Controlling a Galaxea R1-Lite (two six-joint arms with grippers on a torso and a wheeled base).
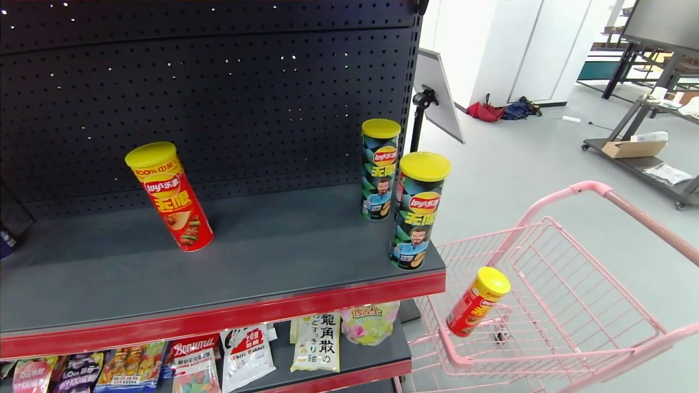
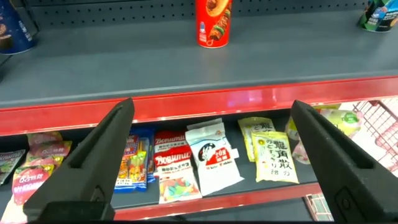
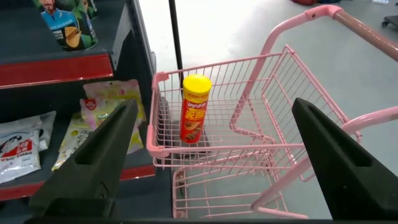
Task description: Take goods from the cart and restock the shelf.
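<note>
- Progress: 4 tubes already stand on the shelf (image 1: pixel 246 256), 1 shelved red tube (image 1: pixel 170 196), 2 green tubes (image 1: pixel 418 210) and 1 blue tube; 1 cart tube (image 1: pixel 478 301) leans inside the pink wire cart (image 1: pixel 590 188), unpicked
- Tubes: smooth rigid cylinders, yellow lids
- Left gripper (image 2: pixel 211 109) and right gripper (image 3: pixel 214 109): fingers apart, empty

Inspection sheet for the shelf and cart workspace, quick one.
Surface: upper shelf, dark with a red front edge, mostly bare.
Job's things: blue can at its far left end; red can on its left part; two green cans at its right end; second red can in the pink cart.
Clutter: snack bags on the lower shelf.
Grippers: left gripper jaws open, empty, facing the shelf front; right gripper jaws open, empty, facing the cart.
Cables: nothing seen.
Surroundings: board on a stand beside the shelf; umbrellas on the floor; cardboard box on a wheeled rack.
</note>
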